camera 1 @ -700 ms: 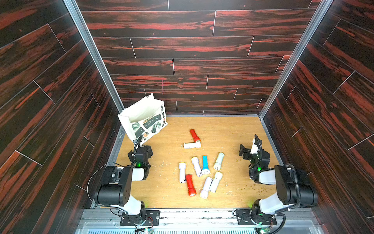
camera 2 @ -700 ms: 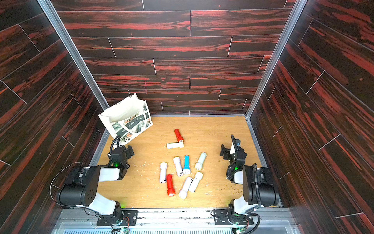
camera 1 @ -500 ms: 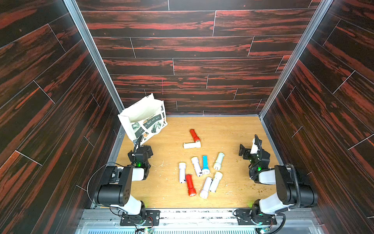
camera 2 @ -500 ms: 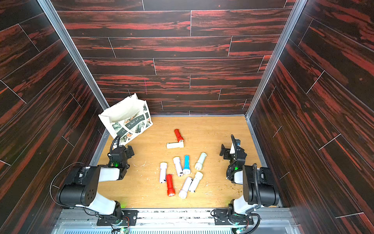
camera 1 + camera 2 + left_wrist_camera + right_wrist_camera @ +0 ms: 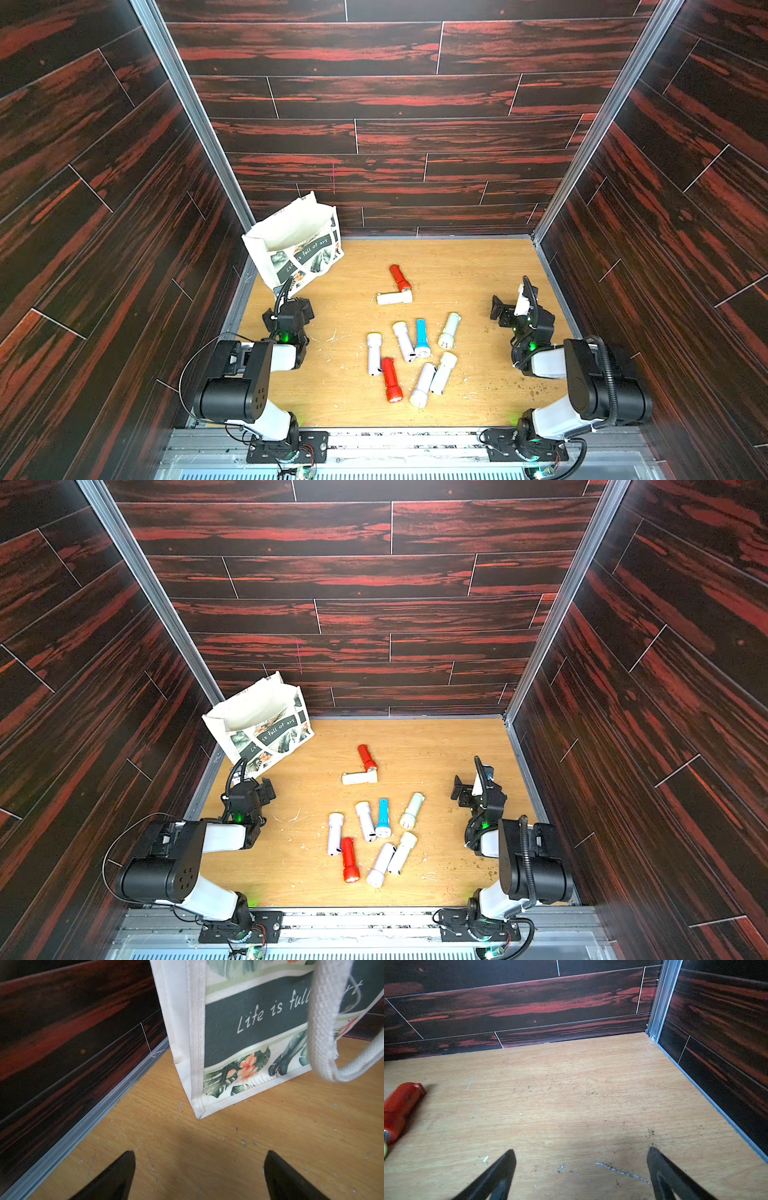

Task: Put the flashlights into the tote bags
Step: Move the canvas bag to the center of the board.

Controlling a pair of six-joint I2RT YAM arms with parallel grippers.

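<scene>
Surface: wooden tabletop (image 5: 478,270), dark red-streaked walls (image 5: 395,95).
Tote bag (image 5: 291,232): standing, far-left corner.
Flashlights (image 5: 421,336): nine loose, mid-table.
Left gripper (image 5: 199,1159): spread, empty, near bag.
Right gripper (image 5: 581,1155): spread, empty.

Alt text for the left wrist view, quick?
A cream canvas tote bag with a leafy print and the script "Life is full" stands on the wooden tabletop, its woven strap handle hanging down. The left end effector, open and empty, faces the bag's near corner.
</scene>
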